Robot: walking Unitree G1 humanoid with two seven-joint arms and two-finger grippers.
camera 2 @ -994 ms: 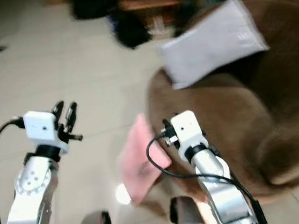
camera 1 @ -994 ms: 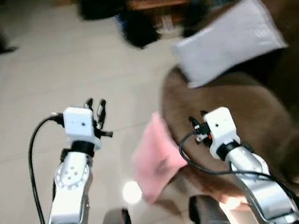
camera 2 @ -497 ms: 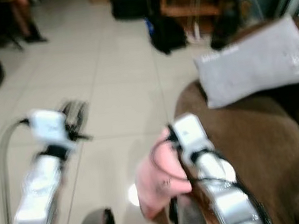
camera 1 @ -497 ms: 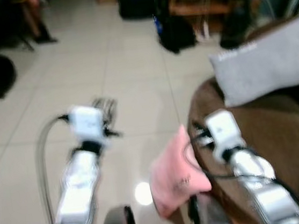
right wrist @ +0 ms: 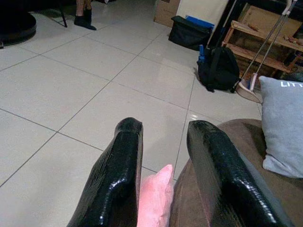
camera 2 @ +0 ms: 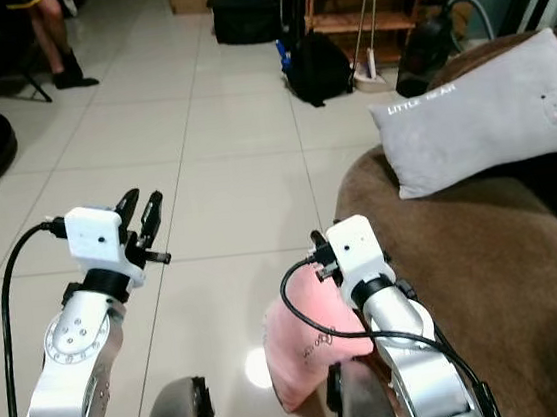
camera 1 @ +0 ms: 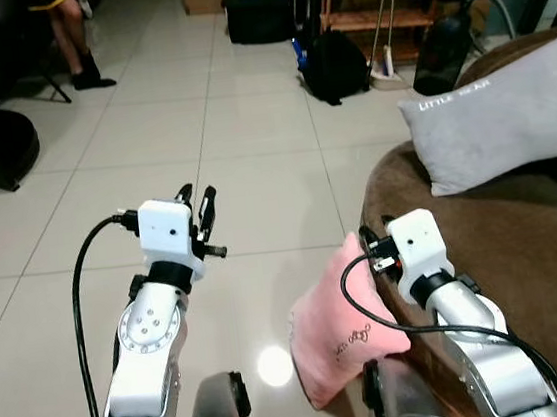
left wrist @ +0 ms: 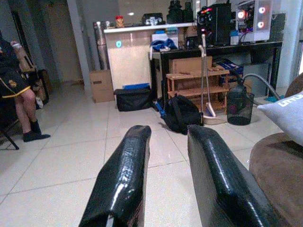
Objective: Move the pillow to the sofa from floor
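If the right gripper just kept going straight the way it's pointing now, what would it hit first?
Probably the tiled floor ahead, passing over the pink pillow: its corner pokes up between the open fingers of the right gripper, against the brown sofa edge. Past that lies bare tiled floor. Depth is unclear, so it might still hit the corner.

Both silver arms are raised in front of the body, forearms angled up and forward. The left arm (camera 1: 144, 355) rises on the robot's left, a black cable looping from its wrist down along its outer side. Its white wrist block carries the left gripper (camera 1: 199, 209), whose 2 black fingers (left wrist: 124, 179) point up and forward, parted by a narrow gap with nothing between them. The right arm (camera 1: 480, 346) leans inward, a black cable curling below its white wrist block. The right gripper (right wrist: 163, 177) shows its 2 fingers (right wrist: 213, 175) parted by a similar gap, gripping nothing.
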